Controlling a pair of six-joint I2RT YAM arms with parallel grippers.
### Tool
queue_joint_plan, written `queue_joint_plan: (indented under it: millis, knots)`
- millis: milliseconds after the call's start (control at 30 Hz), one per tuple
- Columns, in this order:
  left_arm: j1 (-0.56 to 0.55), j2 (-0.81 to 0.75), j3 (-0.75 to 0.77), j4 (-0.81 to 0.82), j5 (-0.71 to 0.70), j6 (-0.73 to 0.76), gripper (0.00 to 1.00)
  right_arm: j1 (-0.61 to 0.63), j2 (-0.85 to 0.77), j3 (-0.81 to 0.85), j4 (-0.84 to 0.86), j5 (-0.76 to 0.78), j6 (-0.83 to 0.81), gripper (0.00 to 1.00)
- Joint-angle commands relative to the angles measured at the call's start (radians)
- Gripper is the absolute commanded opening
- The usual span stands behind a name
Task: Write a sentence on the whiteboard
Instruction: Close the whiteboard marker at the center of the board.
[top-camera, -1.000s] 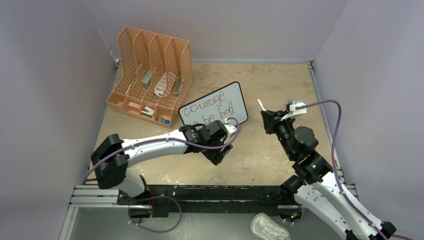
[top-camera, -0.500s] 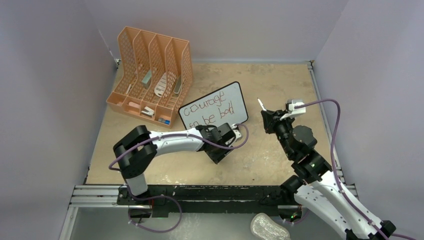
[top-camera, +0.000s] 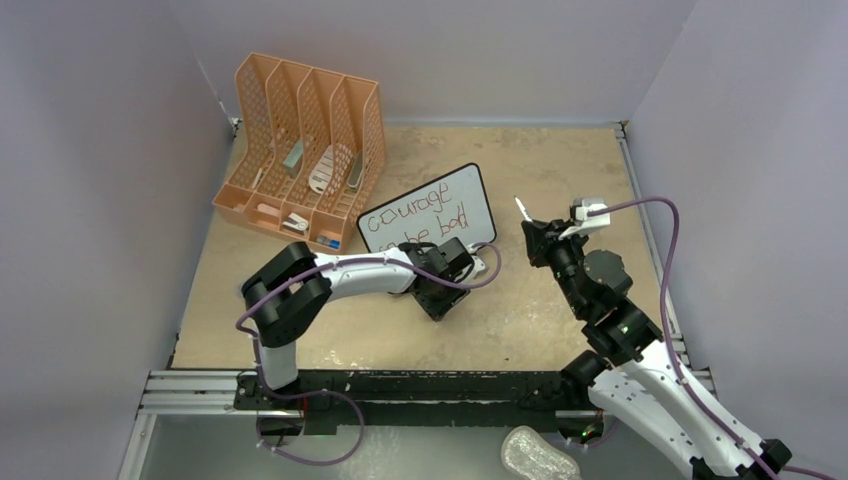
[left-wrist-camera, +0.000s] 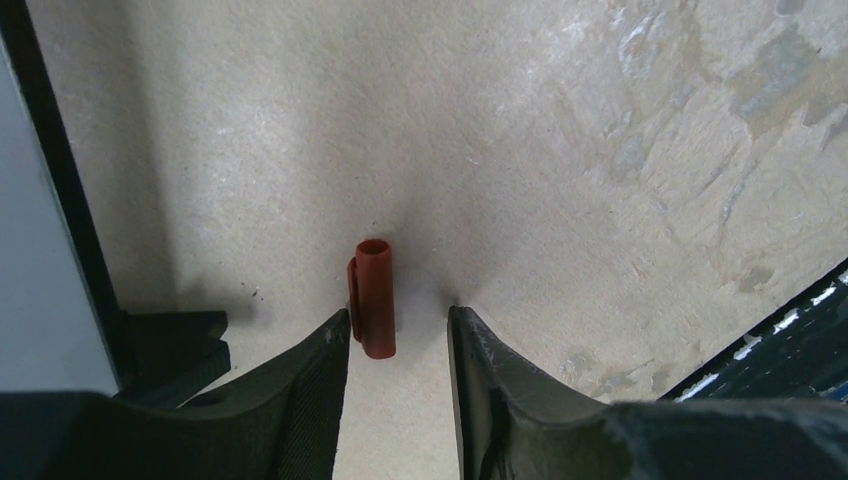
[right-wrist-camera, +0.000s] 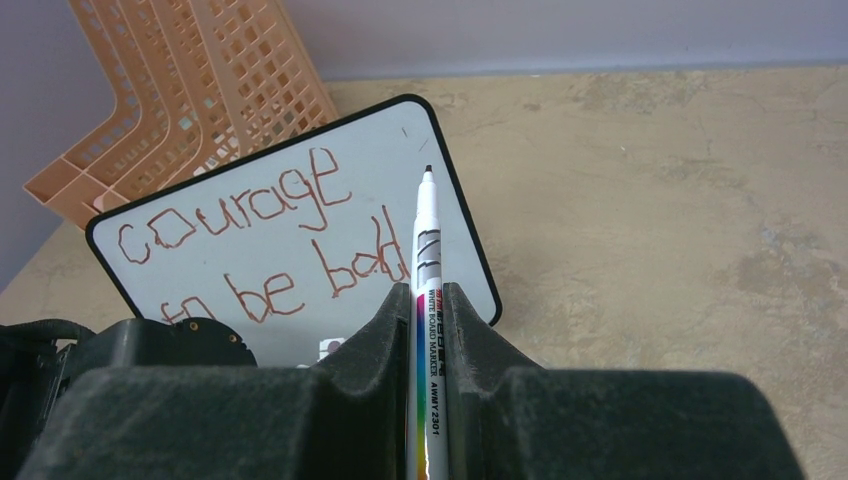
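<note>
1. The whiteboard (top-camera: 480, 200) stands on the worktop (top-camera: 560, 160) a little left of centre. Its black-framed face leans back, and its left corner is just beside the front of the orange file organizer (top-camera: 300, 150).
2. The sentence (top-camera: 420, 218) covers most of the board in two slanted lines of reddish-brown marker. It reads "courage" above "to be bold".
3. The left claw (left-wrist-camera: 398, 315) points down at the worktop just in front of the board's lower edge. From above, the left wrist overlaps that edge.
4. Its two dark fingers (left-wrist-camera: 320, 380) stand partly apart and straddle a small red marker cap (left-wrist-camera: 374, 300) lying on the worktop.
5. The cap lies close against one finger. A clear strip of worktop shows between it and the other finger, so the claw is open around the cap, not clamped on it.
6. The right claw (right-wrist-camera: 428, 290) is closed tight on a white whiteboard marker (right-wrist-camera: 427, 230) and pinches its barrel between both fingers.
7. The marker's dark tip is uncapped and sticks out beyond the fingertips.
8. From above, the right claw hangs to the right of the board, near its right edge. The tip is apart from the board surface.
9. In the right wrist view, the board and its writing lie beyond the marker tip, with the organizer behind them on the left.
</note>
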Motion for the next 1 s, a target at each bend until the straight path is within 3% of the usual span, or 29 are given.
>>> queue_joint_plan:
  millis: [0, 367, 733, 967]
  knots:
    - [0.002, 0.021, 0.034, 0.005, 0.042, 0.025, 0.35, 0.002, 0.003, 0.004, 0.049, 0.028, 0.005, 0.0]
    - [0.007, -0.034, -0.02, 0.008, 0.045, 0.048, 0.0, 0.002, 0.003, 0.013, 0.045, -0.003, 0.002, 0.0]
    - [0.008, -0.296, -0.097, 0.092, -0.077, 0.214, 0.0, 0.002, 0.024, 0.106, -0.064, -0.153, 0.009, 0.0]
    - [0.008, -0.516, -0.165, 0.193, -0.167, 0.383, 0.0, 0.002, 0.099, 0.271, -0.216, -0.275, -0.014, 0.0]
